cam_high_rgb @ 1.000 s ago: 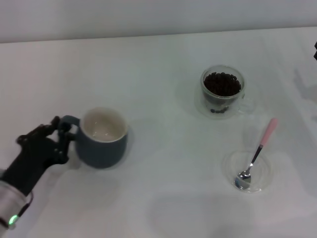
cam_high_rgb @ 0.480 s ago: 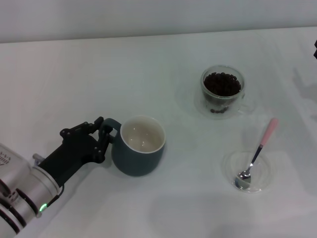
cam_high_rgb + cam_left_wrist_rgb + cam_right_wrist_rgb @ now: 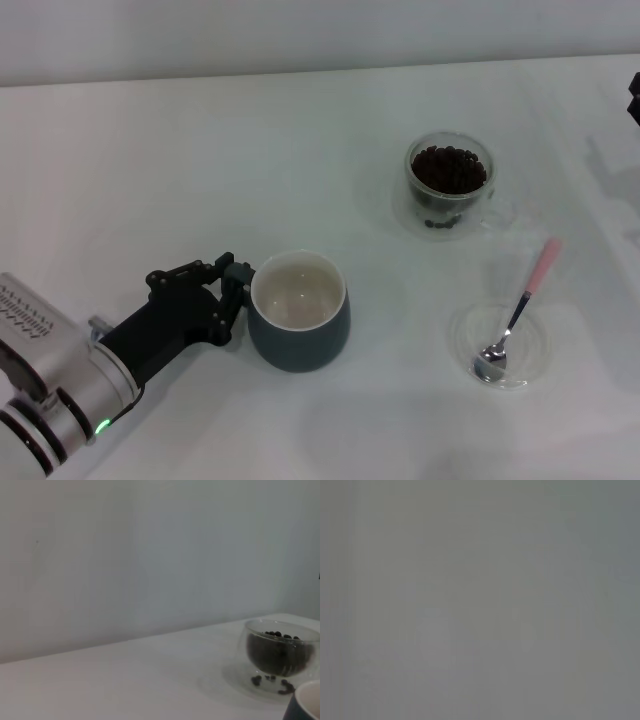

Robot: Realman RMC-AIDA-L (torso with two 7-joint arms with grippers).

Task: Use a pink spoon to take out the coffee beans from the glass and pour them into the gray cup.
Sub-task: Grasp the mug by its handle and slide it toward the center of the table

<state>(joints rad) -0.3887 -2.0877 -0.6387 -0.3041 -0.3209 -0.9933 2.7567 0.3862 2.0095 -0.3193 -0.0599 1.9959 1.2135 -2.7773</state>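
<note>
Head view shows the white bench [image 3: 330, 130], the left hand [image 3: 228, 292] clenched on the gray cup's [image 3: 299, 325] handle, the glass [image 3: 449, 184] of coffee beans [image 3: 449, 168], and the pink spoon [image 3: 520, 312] in a clear dish [image 3: 535, 352]; left wrist view catches only glass and cup rim.

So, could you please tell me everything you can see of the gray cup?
The gray cup is a squat, dark blue-gray mug, seemingly ceramic, with an empty cream-white inside. It stands upright on the white table, left of the glass. The left end effector is shut on its handle.
</note>
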